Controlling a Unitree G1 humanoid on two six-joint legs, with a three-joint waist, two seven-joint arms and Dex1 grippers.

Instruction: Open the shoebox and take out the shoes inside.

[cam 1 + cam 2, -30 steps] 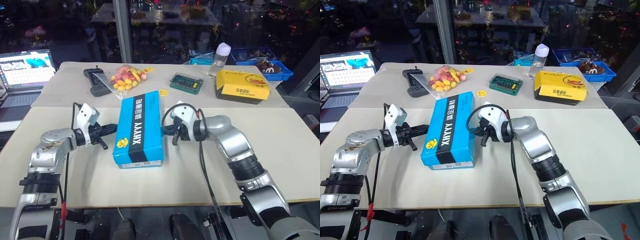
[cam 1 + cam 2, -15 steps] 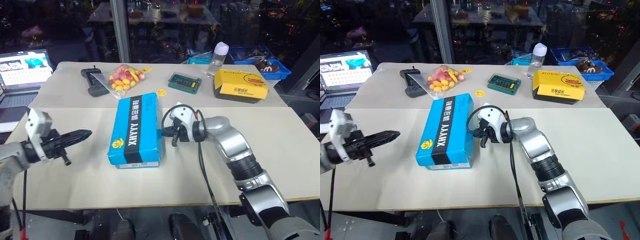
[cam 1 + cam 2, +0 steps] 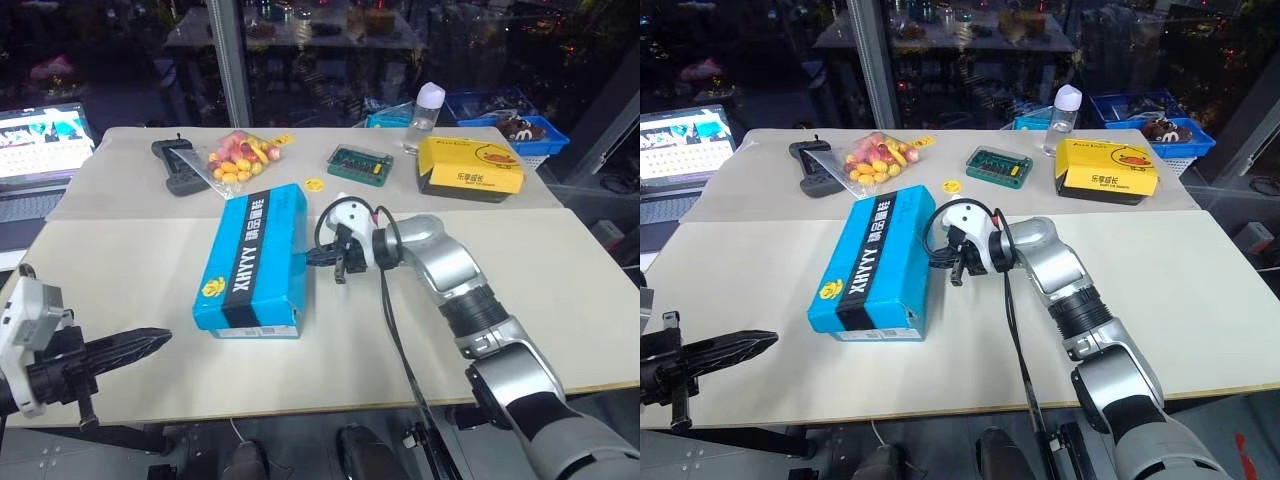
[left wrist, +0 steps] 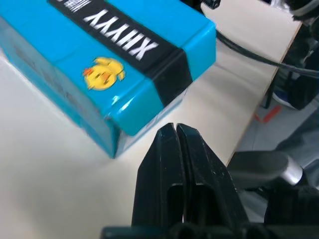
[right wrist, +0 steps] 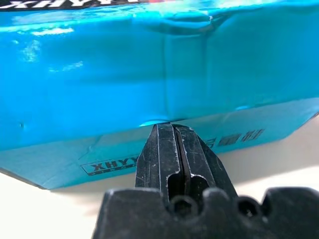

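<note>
The bright blue shoebox [image 3: 250,258] lies shut in the middle of the table, its lettered lid facing up. The shoes are hidden inside it. My right gripper [image 3: 306,256] is shut, and its tips press against the box's right long side. In the right wrist view the fingertips [image 5: 168,128] sit right at the seam under the lid's lower edge. My left gripper [image 3: 162,341] is shut and empty. It hovers by the table's near left edge, well apart from the box, and points toward the box's near corner [image 4: 197,40].
At the back of the table are a yellow duck-logo box [image 3: 470,168], a green case [image 3: 360,163], a bag of small toy fruit, a black device [image 3: 172,165] and a bottle [image 3: 424,103]. A laptop [image 3: 40,140] sits far left. A small yellow disc [image 3: 314,184] lies behind the shoebox.
My left gripper has pulled away from the shoebox's left side, back to the table's near left edge. The right gripper stays at the box's right side. The box remains shut.
</note>
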